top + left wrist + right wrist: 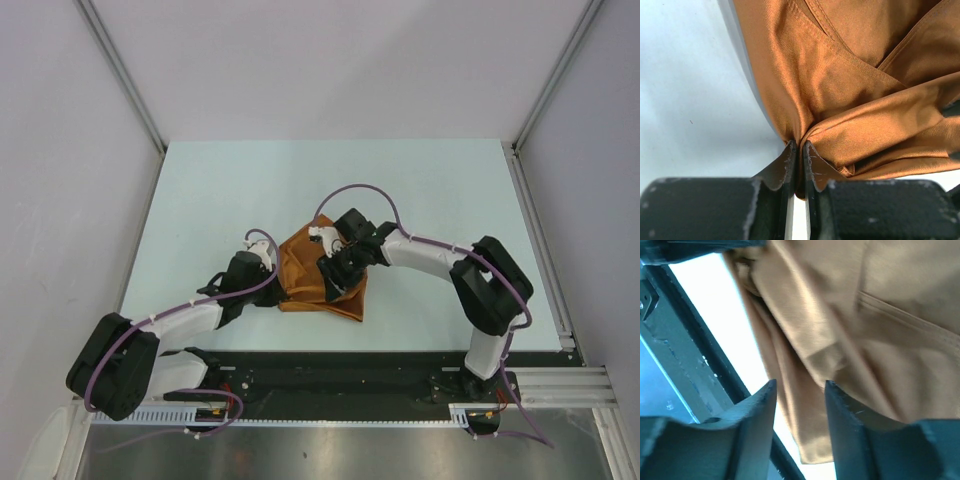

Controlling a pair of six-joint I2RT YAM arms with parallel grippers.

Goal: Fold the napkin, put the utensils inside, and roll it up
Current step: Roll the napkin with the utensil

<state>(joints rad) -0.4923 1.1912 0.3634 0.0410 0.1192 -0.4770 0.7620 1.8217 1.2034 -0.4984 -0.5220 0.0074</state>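
The rust-orange napkin [310,268] lies bunched and partly folded on the table's near middle. My left gripper [277,289] reaches in from the left and is shut on the cloth's left edge. In the left wrist view, folds of the napkin [840,90] gather into the pinch of the left gripper [799,146]. My right gripper [336,268] hovers over the napkin's right half. Seen from the right wrist, its fingers [800,385] stand apart with nothing clamped, and the napkin [850,315] lies just beyond them. The utensils are hidden from every view.
The pale table [250,190] extends far and to both sides of the cloth. A black rail [330,370] runs along the near edge, close below the napkin, and shows as a dark bar [690,355] by the right wrist. Metal frame posts [540,100] flank the table.
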